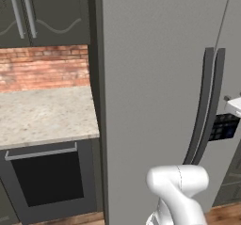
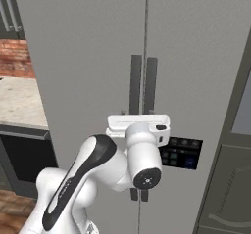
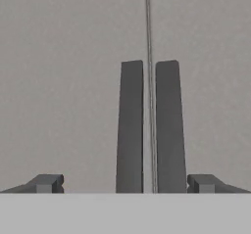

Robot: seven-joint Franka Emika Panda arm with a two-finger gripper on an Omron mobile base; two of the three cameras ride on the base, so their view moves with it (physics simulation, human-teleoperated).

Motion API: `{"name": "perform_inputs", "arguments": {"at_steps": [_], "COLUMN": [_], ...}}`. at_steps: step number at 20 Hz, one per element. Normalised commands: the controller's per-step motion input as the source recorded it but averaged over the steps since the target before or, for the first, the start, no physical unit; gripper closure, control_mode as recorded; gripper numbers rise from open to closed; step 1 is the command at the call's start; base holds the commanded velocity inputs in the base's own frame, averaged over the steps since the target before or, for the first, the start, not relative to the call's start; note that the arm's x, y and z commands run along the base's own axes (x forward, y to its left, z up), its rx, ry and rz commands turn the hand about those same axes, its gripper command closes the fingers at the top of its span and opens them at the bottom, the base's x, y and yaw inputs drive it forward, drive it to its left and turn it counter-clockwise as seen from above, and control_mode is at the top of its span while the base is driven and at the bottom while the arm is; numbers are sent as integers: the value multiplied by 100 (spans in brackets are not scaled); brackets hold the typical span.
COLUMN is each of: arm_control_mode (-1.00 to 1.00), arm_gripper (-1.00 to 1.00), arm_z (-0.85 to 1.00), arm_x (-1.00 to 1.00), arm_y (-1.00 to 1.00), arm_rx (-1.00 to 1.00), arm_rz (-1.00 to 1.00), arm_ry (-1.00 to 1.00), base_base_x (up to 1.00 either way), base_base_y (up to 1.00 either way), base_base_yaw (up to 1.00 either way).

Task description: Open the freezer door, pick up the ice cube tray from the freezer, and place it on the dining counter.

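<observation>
The freezer point(image 1: 155, 78) is a tall matte grey cabinet with two shut doors meeting at a thin seam. The freezer door point(image 2: 83, 71) is the left panel, and its long dark handle point(image 3: 130, 125) runs beside the right door's handle point(image 3: 169, 125). My gripper point(image 3: 125, 184) is open and faces the doors a short way off. Both handles show between its two fingertips point(image 3: 46, 183), and nothing is held. In the right base view my white hand point(image 2: 138, 123) sits in front of the handles at mid height. The ice cube tray is hidden behind the shut door. The dining counter is out of view.
A dark control panel point(image 2: 181, 152) sits on the right door. Left of the freezer stands a dark oven cabinet point(image 1: 47, 177) with a speckled worktop point(image 1: 42, 113), a brick wall and dark upper cabinets point(image 1: 42, 12). A dark cabinet point(image 2: 230, 179) flanks the right side.
</observation>
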Motion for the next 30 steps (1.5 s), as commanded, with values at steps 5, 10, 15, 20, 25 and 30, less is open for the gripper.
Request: {"name": "perform_inputs", "arguments": {"at_steps": [5,10,15,20,25,30], "arm_control_mode": [-100,-100,-100,-100,-100,-100], "arm_gripper": [-100,-100,-100,-100,-100,-100], "arm_z": [0,0,0,0,0,0], "arm_x": [15,19,25,31,35,28], "arm_y": [-8,0,-3,-16,-19,-15], "arm_rx": [0,0,0,0,0,0], "arm_rz": [5,1,0,0,0,0], "arm_ry": [-3,0,0,0,0,0], "base_base_x": [0,0,0,0,0,0], "base_base_y": [0,0,0,0,0,0], "base_base_yaw": [0,0,0,0,0,0]}}
